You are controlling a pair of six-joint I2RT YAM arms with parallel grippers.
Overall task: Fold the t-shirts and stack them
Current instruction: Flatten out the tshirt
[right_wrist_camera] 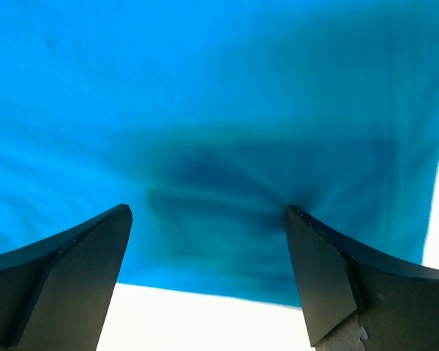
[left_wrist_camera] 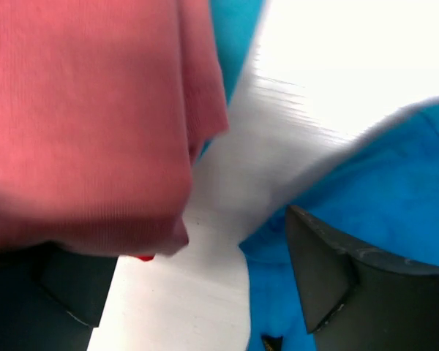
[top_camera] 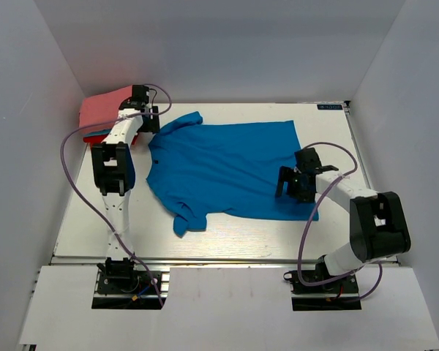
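Observation:
The royal-blue t-shirt (top_camera: pixel 227 168) lies spread flat in the middle of the table, collar to the left, hem to the right. The folded pile sits at the far left with the salmon-pink shirt (top_camera: pixel 102 110) on top; only slivers of red (left_wrist_camera: pixel 145 257) and teal (left_wrist_camera: pixel 234 36) show beneath it. My left gripper (top_camera: pixel 148 110) is open between the pile and the blue shirt's far sleeve (left_wrist_camera: pixel 395 183); the pink cloth (left_wrist_camera: pixel 80 110) partly covers its left finger. My right gripper (top_camera: pixel 296 183) is open, tips down on the blue cloth (right_wrist_camera: pixel 205 110) just inside the hem's near right edge.
Grey walls enclose the table (top_camera: pixel 329 131) on three sides. Bare white tabletop (right_wrist_camera: pixel 205 322) shows just in front of the hem. Purple cables loop along both arms.

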